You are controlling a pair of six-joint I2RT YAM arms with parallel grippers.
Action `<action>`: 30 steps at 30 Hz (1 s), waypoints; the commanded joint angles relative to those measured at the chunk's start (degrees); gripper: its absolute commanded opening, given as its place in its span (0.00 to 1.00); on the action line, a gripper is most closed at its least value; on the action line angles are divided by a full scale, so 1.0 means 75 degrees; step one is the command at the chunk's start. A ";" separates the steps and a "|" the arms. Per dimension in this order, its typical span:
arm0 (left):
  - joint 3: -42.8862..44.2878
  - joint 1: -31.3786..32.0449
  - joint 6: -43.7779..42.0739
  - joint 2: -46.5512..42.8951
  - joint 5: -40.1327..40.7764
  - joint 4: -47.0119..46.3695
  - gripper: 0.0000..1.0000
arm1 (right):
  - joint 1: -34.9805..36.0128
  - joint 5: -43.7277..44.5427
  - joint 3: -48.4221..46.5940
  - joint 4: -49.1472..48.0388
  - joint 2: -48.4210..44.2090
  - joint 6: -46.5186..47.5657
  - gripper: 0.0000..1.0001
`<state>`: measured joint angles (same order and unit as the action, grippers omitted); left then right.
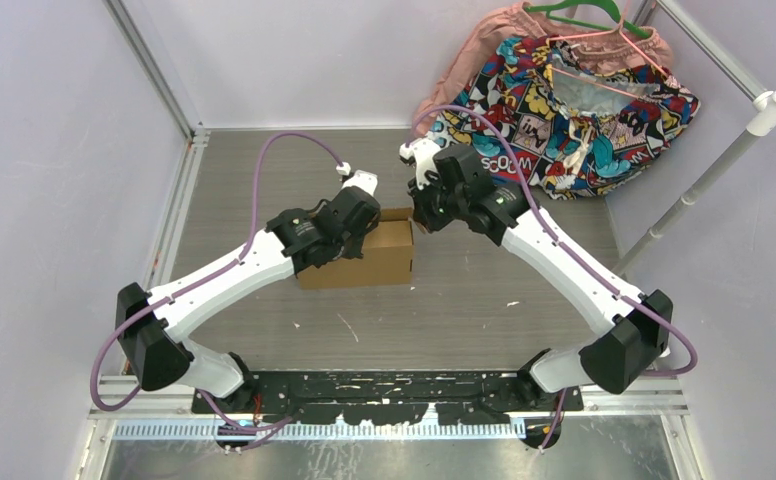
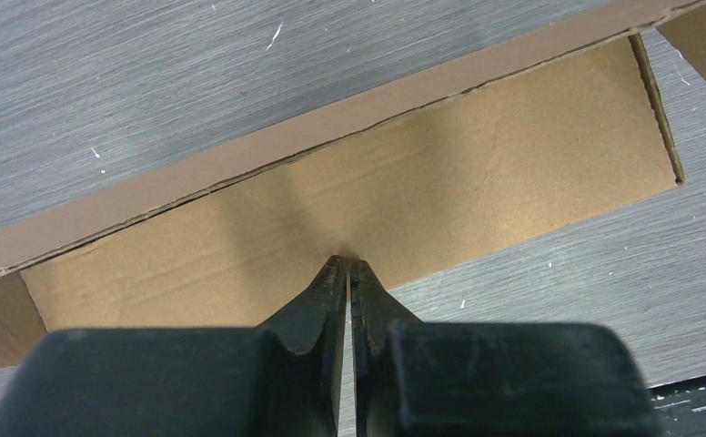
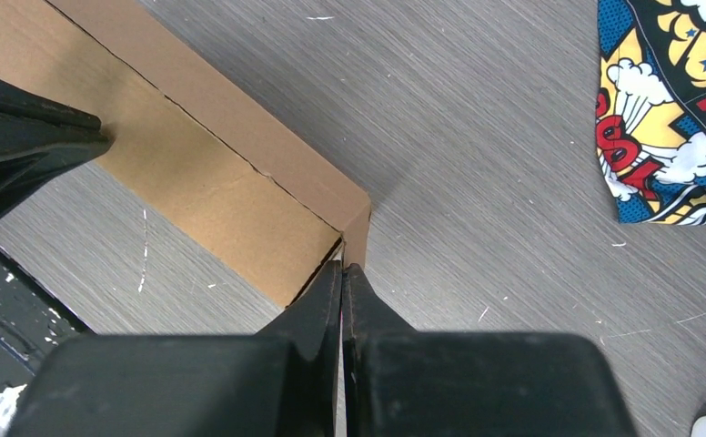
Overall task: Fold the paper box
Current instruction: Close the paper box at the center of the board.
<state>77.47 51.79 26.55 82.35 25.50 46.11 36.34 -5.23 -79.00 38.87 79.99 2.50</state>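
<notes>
Pointing at paper box (image 2: 477, 164) | left end effector (image 2: 347, 264) closed, empty, mid-edge | right end effector (image 3: 341, 269) closed, empty, corner

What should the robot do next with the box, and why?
Probably push the shut right gripper down a little on the paper box corner: a dark crack shows there, so the lid looks not fully seated. The shut left gripper is at the top's edge.
</notes>
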 commanded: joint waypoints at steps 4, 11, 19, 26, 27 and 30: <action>0.0139 0.0032 -0.0013 0.0176 -0.0079 0.0128 0.08 | 0.0117 0.0028 -0.0770 0.0145 0.0162 -0.0327 0.01; 0.0090 0.0026 -0.0001 0.0176 -0.0104 0.0099 0.08 | 0.0158 0.0014 -0.1144 0.0550 0.0455 -0.0681 0.01; 0.0077 0.0032 0.0019 0.0205 -0.0149 0.0075 0.08 | 0.0162 -0.0055 -0.1669 0.1097 0.0743 -0.0889 0.01; 0.0065 0.0026 0.0020 0.0193 -0.0157 0.0063 0.08 | 0.0167 -0.0185 -0.1935 0.1385 0.0919 -0.1034 0.01; 0.0065 0.0031 0.0023 0.0189 -0.0155 0.0063 0.08 | 0.0166 -0.0217 -0.1970 0.1420 0.0936 -0.1050 0.01; 0.0059 0.0032 0.0012 0.0186 -0.0157 0.0055 0.08 | 0.0164 -0.0283 -0.2046 0.1503 0.0969 -0.1094 0.01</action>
<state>77.60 51.79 26.57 82.56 25.47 46.09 36.71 -4.14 -90.85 50.19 87.46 -4.05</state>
